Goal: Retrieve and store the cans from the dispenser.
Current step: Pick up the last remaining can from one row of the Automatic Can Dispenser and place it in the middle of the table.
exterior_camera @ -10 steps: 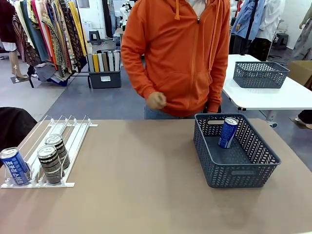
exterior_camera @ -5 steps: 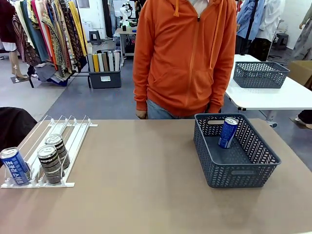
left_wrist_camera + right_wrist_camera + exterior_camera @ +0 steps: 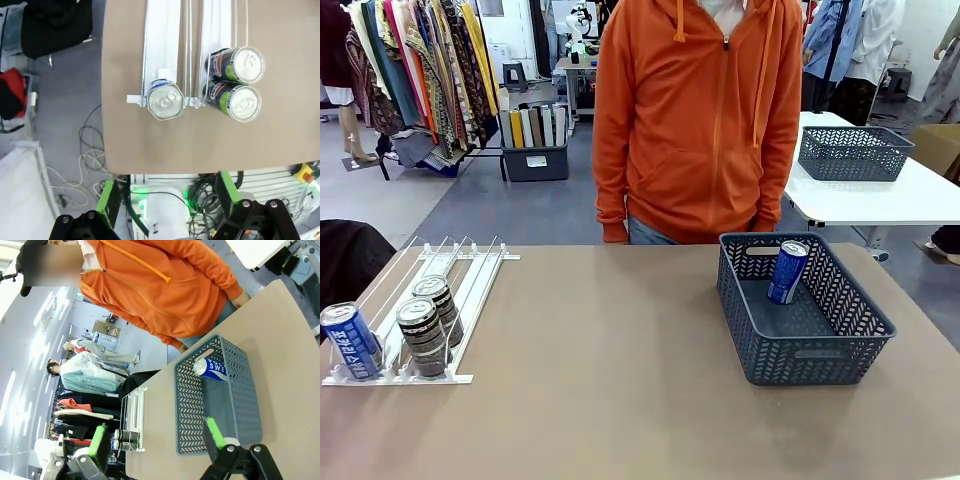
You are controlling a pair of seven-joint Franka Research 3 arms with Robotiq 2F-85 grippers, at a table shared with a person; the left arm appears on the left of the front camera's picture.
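Left gripper [image 3: 166, 197] hangs open short of the dispenser [image 3: 162, 40]; it should drop square on the blue can [image 3: 165, 101], clear of the dark cans [image 3: 235, 82]. Right gripper [image 3: 157, 437] gapes open too.

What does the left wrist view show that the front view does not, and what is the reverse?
Left wrist view: the open left gripper and cables on the floor. Front view: the grey basket holding a leaning blue can, and the person in orange at the far side. Both: the dispenser with one blue can at its front and two dark cans.
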